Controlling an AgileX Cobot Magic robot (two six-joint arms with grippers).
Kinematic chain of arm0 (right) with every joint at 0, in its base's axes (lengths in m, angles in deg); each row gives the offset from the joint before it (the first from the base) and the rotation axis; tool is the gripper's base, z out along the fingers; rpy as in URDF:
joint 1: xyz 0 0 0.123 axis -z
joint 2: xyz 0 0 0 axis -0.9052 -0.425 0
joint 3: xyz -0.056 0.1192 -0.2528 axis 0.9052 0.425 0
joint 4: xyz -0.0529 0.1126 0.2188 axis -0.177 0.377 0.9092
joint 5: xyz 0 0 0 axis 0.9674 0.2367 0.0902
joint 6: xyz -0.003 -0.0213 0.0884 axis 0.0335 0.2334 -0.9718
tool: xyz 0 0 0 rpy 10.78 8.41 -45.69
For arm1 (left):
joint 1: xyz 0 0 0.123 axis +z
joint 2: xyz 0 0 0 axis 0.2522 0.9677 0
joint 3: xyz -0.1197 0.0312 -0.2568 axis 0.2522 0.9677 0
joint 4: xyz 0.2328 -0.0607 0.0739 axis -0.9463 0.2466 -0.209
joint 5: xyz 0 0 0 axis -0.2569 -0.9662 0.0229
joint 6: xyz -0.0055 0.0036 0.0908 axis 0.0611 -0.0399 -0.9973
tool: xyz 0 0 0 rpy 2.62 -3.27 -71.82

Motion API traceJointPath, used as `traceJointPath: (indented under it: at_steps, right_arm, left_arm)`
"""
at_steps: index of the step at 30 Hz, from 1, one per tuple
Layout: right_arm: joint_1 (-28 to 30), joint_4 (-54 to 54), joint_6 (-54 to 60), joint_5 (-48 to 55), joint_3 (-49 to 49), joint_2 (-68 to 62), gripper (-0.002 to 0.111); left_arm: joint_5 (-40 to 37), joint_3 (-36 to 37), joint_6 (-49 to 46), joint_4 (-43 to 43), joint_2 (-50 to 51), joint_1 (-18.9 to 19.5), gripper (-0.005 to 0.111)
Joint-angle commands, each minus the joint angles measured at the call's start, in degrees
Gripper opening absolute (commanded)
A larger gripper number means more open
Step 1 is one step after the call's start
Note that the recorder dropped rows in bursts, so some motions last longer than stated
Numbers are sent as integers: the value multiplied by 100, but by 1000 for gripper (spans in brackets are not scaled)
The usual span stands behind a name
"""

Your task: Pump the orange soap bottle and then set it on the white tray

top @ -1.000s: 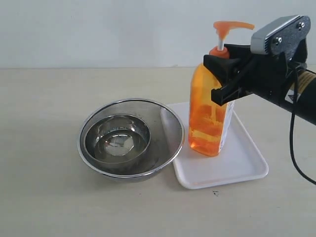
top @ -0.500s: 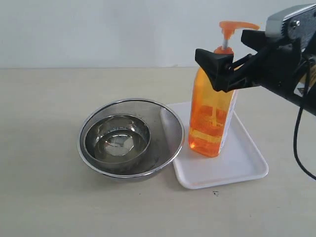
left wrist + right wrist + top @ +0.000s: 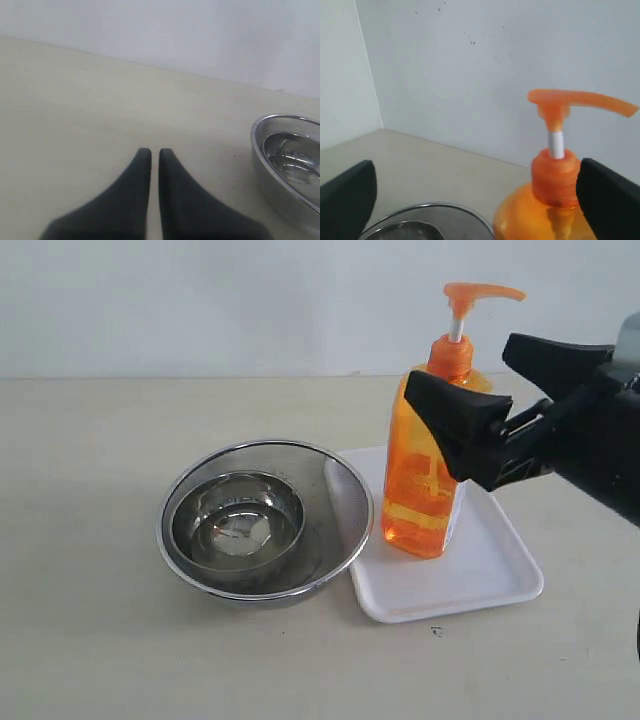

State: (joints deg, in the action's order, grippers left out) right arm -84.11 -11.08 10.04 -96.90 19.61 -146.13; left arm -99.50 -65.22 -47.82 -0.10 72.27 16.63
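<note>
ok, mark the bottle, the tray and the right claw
bottle [image 3: 418,515], exterior view, lower orange body.
tray [image 3: 490,575], exterior view, bare floor right of the bottle.
right claw [image 3: 457,368], exterior view, midway between its open fingertips.

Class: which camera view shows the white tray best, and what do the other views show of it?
The exterior view: the white tray lies nearly whole under the orange soap bottle. Neither wrist view shows it.

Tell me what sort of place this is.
Probably a robot test bench, not a real kitchen or bathroom: a plain beige table against a blank white wall, a few staged props (orange soap bottle on a white tray, nested steel bowls), and the robot's black right gripper nearby.
</note>
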Motion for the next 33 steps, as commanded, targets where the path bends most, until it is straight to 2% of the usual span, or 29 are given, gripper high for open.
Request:
traceJointPath:
  at_steps: [1, 5, 11, 18, 24, 27, 33]
  right_arm:
    - [-559, 371, 22, 286, 60, 88, 104]
    - [-1218, 695, 606, 306, 103, 88, 104]
    - [-2143, 2066, 1683, -14, 444, 88, 104]
    - [-3634, 4648, 3735, -626, 849, 77, 104]
    - [-5005, 6644, 4346, -979, 849, -255, 104]
    - [-5382, 7664, 4323, -979, 619, -529, 104]
    - [-5392, 8141, 3746, -979, 270, -1192, 104]
  left_arm:
    - [15, 22, 43, -20, -21, 24, 5]
    - [15, 22, 43, -20, -21, 24, 5]
    - [15, 22, 43, -20, -21, 24, 5]
    - [15, 22, 43, -20, -21, 24, 5]
    - [15, 22, 43, -20, -21, 24, 5]
    - [15, 22, 43, -20, -21, 24, 5]
    - [15, 22, 43, -20, -21, 24, 5]
